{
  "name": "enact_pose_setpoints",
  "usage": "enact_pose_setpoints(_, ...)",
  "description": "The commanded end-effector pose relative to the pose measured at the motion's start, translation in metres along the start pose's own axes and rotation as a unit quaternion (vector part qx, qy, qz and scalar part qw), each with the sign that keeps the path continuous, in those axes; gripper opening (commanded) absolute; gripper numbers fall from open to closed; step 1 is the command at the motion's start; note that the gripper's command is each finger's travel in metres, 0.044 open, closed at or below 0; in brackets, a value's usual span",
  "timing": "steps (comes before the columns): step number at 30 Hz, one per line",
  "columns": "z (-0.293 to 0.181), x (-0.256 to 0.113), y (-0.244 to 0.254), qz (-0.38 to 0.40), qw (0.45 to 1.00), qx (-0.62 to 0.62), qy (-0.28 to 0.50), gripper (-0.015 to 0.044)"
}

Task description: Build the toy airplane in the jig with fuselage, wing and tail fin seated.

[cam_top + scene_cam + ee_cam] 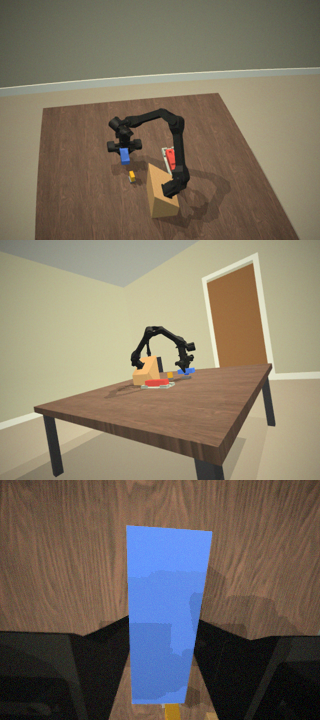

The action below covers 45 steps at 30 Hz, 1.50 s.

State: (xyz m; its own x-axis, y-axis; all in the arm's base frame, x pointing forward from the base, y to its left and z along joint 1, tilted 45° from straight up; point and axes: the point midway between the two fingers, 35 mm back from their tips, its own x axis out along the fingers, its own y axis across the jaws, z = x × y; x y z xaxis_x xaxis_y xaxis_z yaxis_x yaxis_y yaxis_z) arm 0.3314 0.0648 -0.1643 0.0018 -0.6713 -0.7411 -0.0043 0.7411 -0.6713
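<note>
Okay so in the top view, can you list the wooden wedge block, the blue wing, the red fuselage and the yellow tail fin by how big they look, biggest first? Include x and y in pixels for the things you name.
1. Wooden wedge block (155, 186) (144, 376)
2. Red fuselage (170, 157) (156, 382) and blue wing (124, 156) (188, 370) (162, 600), too alike to rank
3. Yellow tail fin (132, 176) (169, 374) (172, 712)

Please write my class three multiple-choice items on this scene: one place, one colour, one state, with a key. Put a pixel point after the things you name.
1. Where is the red fuselage (170, 158) (156, 382)?
A) On the wooden wedge
B) In the pale jig
C) In the gripper

2. What colour is the upright piece on its own small stand?
A) Green
B) White
C) Yellow

3. How is the gripper (124, 152) (185, 371) (160, 619)?
A) Shut on the blue wing
B) Open
C) Shut on the fuselage

Key:
1 B: the pale jig (166, 162) (154, 387) lies under it.
2 C: the tail fin (132, 176) (169, 374) looks yellow.
3 A: fingers meet both sides of the blue wing (124, 156) (189, 370) (162, 590).
</note>
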Motion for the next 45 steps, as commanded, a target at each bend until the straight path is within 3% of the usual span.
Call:
enact_pose_setpoints(1,0.004,-0.013,0.001,0.003,1.0,0.004,-0.003,0.0)
enact_pose_setpoints(30,0.0,-0.102,-0.008,-0.015,1.0,0.018,0.01,0.0)
enact_pose_setpoints(45,0.002,-0.105,-0.047,-0.011,0.994,0.108,0.009,0.0)
